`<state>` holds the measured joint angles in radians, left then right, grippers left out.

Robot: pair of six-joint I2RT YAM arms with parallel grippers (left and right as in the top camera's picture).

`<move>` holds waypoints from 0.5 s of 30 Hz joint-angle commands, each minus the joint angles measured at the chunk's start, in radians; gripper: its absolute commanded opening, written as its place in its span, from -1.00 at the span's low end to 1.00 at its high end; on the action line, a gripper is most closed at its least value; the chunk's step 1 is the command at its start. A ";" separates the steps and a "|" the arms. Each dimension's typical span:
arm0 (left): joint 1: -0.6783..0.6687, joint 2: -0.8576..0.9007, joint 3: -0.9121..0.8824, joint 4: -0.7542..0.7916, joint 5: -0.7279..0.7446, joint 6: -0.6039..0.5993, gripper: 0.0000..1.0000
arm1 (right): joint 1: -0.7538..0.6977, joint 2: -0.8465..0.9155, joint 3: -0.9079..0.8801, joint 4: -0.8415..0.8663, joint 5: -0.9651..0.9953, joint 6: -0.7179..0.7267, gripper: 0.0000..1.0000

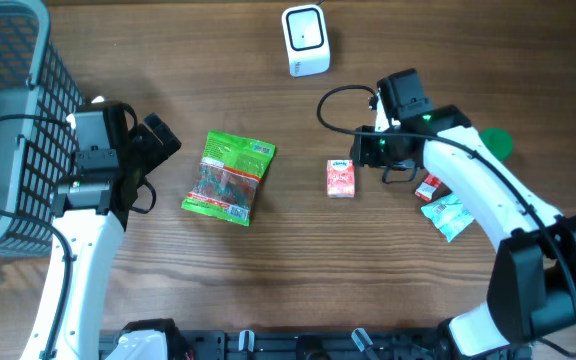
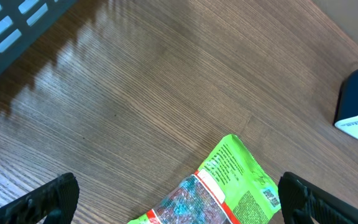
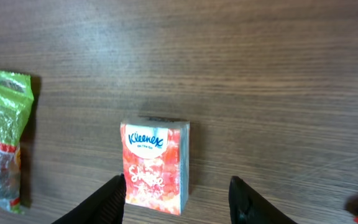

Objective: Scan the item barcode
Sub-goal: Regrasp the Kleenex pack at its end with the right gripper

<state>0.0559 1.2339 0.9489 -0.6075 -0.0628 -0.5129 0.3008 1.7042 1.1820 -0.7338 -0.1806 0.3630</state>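
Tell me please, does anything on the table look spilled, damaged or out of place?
Nothing stands out. The green snack bag lies flat, only slightly askew; the Kleenex pack looks intact; the white scanner stands at the far edge. Nothing is spilled.

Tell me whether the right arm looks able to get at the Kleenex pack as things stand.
Probably yes: the right claw is partly open above and just short of the Kleenex pack, and nothing lies in the way.
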 commanded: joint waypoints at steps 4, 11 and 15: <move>0.006 -0.002 0.001 0.000 -0.010 0.008 1.00 | 0.004 0.079 -0.033 0.008 -0.084 -0.020 -0.04; 0.006 -0.002 0.001 0.000 -0.010 0.008 1.00 | 0.005 0.093 -0.084 0.053 -0.084 -0.020 -0.07; 0.006 -0.002 0.001 0.000 -0.010 0.008 1.00 | 0.005 0.095 -0.130 0.116 -0.109 -0.023 -0.12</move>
<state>0.0559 1.2339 0.9489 -0.6075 -0.0628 -0.5129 0.3019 1.7813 1.0954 -0.6621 -0.2474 0.3553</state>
